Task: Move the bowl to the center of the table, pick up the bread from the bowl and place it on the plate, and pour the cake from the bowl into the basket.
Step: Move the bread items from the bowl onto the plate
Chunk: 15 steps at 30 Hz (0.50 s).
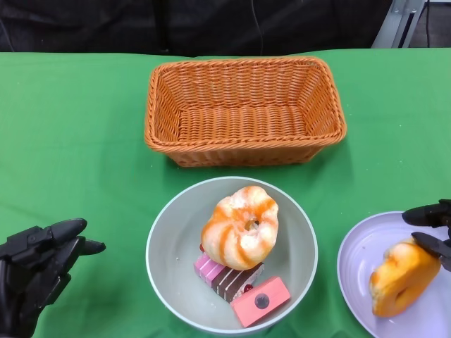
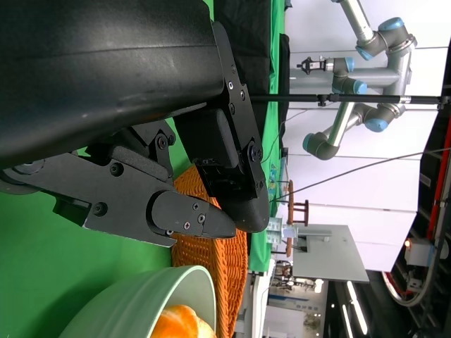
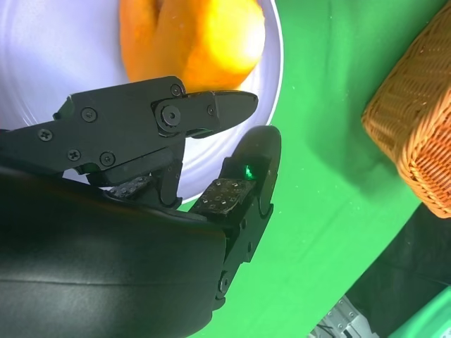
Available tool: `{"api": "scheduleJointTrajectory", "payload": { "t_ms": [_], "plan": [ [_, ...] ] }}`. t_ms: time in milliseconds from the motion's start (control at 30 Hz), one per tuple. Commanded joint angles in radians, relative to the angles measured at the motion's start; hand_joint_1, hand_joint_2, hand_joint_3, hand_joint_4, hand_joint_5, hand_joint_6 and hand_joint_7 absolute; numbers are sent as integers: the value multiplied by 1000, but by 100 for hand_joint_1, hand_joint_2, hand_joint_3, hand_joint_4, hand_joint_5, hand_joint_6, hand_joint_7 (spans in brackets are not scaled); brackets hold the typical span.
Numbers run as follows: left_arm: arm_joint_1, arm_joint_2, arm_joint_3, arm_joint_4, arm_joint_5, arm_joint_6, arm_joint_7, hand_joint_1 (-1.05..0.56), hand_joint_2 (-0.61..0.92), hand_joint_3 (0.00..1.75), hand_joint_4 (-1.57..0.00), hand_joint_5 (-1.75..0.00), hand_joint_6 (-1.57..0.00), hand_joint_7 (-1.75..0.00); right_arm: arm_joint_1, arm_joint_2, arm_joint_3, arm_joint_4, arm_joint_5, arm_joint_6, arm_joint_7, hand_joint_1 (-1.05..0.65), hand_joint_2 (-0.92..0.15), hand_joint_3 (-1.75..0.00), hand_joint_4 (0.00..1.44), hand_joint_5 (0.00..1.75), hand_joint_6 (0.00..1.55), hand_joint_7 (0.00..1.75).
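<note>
Bench has a green cloth over it. Wicker basket sits toward the far edge, about mid-width, nothing in it.

Bowl, pale green, sits at the near edge around the centre, just in front of the basket, not touching it. In it: a round swirled orange-and-white bread resting on top of a striped pink/brown cake slice, and a pink block with a dark dot lying against the near-right wall.

Plate, pale lilac, at the near right corner, partly cut off by the frame. A second bread, orange-yellow, lies on it toward the right side. Bowl and plate are close, with a small gap between them.

Right hand: over the right part of the plate, fingers apart, holding nothing. One finger tip sits right at the top of the bread on the plate; can't tell whether it's touching. The right wrist view shows the bread beside the fingers, not between them.

Left hand: near left corner, well apart from the bowl, fingers extended toward it, close together, holding nothing. The left wrist view shows the bowl rim and basket beyond the fingers.
</note>
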Motion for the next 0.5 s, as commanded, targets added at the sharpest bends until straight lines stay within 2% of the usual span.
{"api": "scheduleJointTrajectory", "payload": {
  "t_ms": [33,167,300,500],
  "plan": [
    [1,17,6,10,-6,-15,-12,-30,92,13,-93,-80,-128,0,3,0,-5,15,10,-34,-12,-24,-92,-16,77,49,82,9],
    [-3,19,8,19,-6,-23,-15,-30,92,14,-93,-80,-128,0,8,-9,6,19,-4,-60,-20,-26,-92,-15,76,47,77,5],
    [-2,16,6,18,-3,-21,-8,-30,92,14,-94,-80,-128,0,10,-11,9,23,-11,-75,-26,-27,-92,-15,72,34,71,0],
    [0,15,4,17,-2,-22,-9,-30,92,13,-94,-80,-129,0,16,-12,9,29,-14,-109,-26,-27,-92,-15,73,29,69,0]
  ]
}}
